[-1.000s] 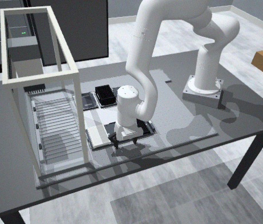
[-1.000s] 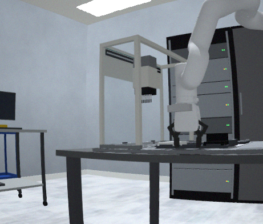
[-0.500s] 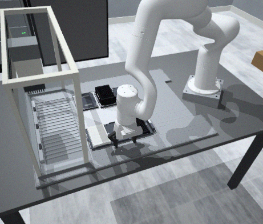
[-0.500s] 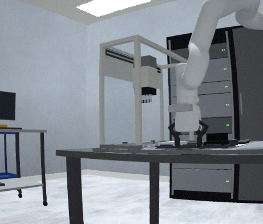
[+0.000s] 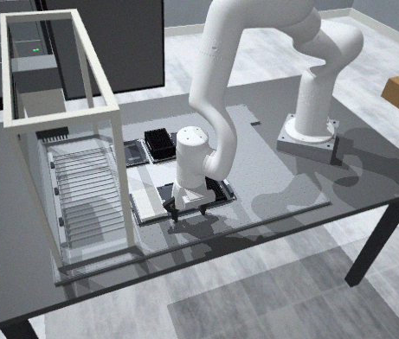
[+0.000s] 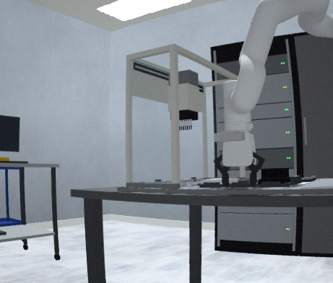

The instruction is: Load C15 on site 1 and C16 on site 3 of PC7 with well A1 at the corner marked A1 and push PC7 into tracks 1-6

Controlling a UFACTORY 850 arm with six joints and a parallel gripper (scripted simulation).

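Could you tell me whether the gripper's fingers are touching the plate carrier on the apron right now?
Cannot tell. In the exterior view the open gripper has its fingertips down level with the flat carrier, but the low angle hides any gap; the top view doesn't settle it.
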